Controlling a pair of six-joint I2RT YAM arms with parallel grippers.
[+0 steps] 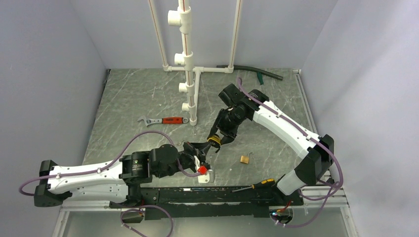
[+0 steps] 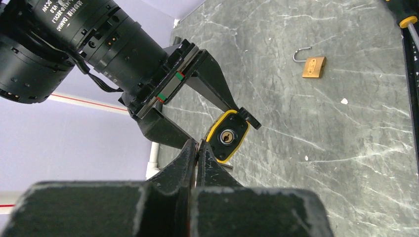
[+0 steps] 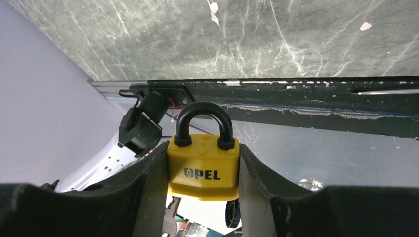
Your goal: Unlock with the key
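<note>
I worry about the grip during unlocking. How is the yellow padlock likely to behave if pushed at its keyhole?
The yellow padlock looks rigid, so it should not flex. The right gripper pinches only its flat sides, so a push at the keyhole may pivot or slide it. Its smooth casing probably slips easily.

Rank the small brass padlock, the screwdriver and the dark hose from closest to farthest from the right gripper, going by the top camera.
From the right gripper, which grips the yellow padlock:
1. Brass padlock, just to its right and a little nearer the arm bases.
2. Screwdriver, further right, at the near edge.
3. Dark hose, far back, on the right.
</note>
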